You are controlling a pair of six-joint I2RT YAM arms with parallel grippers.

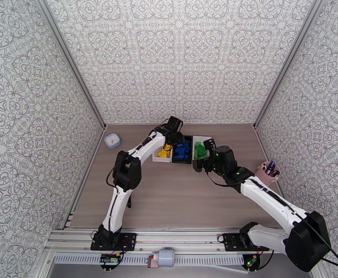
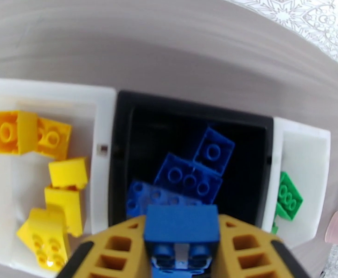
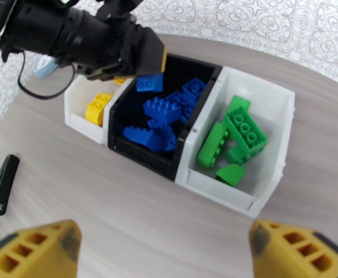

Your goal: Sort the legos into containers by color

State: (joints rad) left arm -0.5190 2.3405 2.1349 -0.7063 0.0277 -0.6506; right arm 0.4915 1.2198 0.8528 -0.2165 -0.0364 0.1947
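My left gripper [image 2: 181, 258] is shut on a blue lego [image 2: 181, 223] and hangs over the black middle container [image 2: 122, 135], where several blue legos [image 2: 187, 177] lie. From the right wrist, that held blue lego [image 3: 150, 82] sits just above the black container's [image 3: 143, 158] far-left corner. The left white container [image 2: 101, 116] holds yellow legos [image 2: 62, 200]. Green legos [image 3: 238, 130] lie in the right white container [image 3: 224, 191]. My right gripper [image 3: 166, 251] stands open over the table in front of the containers, with nothing between its fingers [image 3: 39, 249].
A black stapler-like tool [image 3: 4, 184] lies on the table to the left, in front of the containers. A small light-blue clock sits at the back left. A pink cup of pens [image 1: 267, 171] stands at the right wall.
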